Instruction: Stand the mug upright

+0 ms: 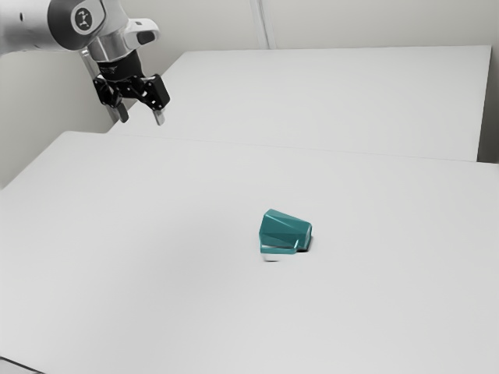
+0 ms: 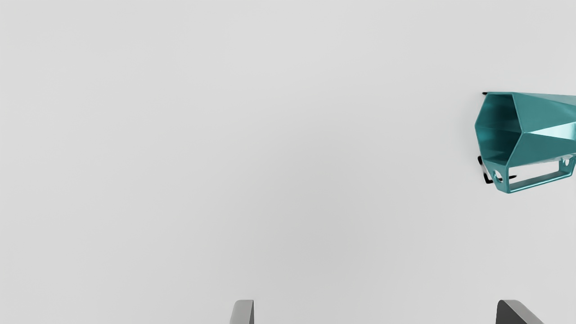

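- Exterior view: gripper (image 1: pixel 141 119) hangs above the surface, near the upper left of the view, on the end of the arm (image 1: pixel 31 27). State: open, fingers spread apart and pointing downward.
- Exterior view: mug (image 1: pixel 285 231), teal and faceted, lies on its side on the white counter (image 1: pixel 140 296), well apart from the gripper, towards the exterior view's right and nearer the camera.
- Orientation, same view: wider end towards the exterior view's left, body tapering towards its right. Handle on the camera's side of the body.
- Surroundings, same view: a second pale surface (image 1: pixel 335 93) beyond the counter; a light wall (image 1: pixel 374 19) behind that.
- Wrist view: fingertips of the gripper (image 2: pixel 375 310) stand wide apart. Mug seen out past one finger, well off the line midway between the two.
- Wrist view adds the mouth (image 2: pixel 497 128) of the mug: six-sided, dark teal interior, turned roughly towards the gripper's side. The base end runs out of frame.
- Wrist view also gives handle (image 2: pixel 540 181) detail: straight bar, long slot between bar and body, round hole at the mouth end. Small black marks on the counter close by.
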Action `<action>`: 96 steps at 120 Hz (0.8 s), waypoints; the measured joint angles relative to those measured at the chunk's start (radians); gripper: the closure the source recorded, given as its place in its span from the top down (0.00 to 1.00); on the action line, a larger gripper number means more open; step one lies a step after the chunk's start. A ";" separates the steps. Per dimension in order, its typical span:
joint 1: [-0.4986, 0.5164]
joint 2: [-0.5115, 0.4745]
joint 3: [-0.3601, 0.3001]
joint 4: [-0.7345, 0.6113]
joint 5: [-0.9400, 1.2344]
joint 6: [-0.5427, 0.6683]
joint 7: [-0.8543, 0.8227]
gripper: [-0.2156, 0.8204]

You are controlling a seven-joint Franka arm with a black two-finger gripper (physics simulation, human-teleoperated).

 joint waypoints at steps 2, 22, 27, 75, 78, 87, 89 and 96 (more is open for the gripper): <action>0.001 0.000 0.000 0.000 0.000 0.000 0.000 0.77; 0.005 -0.001 -0.004 -0.008 -0.007 0.004 0.003 0.77; 0.006 -0.002 -0.004 -0.024 -0.023 0.015 0.005 0.77; -0.001 -0.002 0.010 -0.331 -0.519 0.348 0.159 0.77; -0.002 -0.001 0.012 -0.348 -0.562 0.367 0.180 0.77; -0.004 0.004 0.014 -0.403 -0.673 0.420 0.245 0.77; -0.004 0.005 0.015 -0.417 -0.700 0.431 0.261 0.77; -0.003 0.009 0.015 -0.464 -0.787 0.466 0.320 0.77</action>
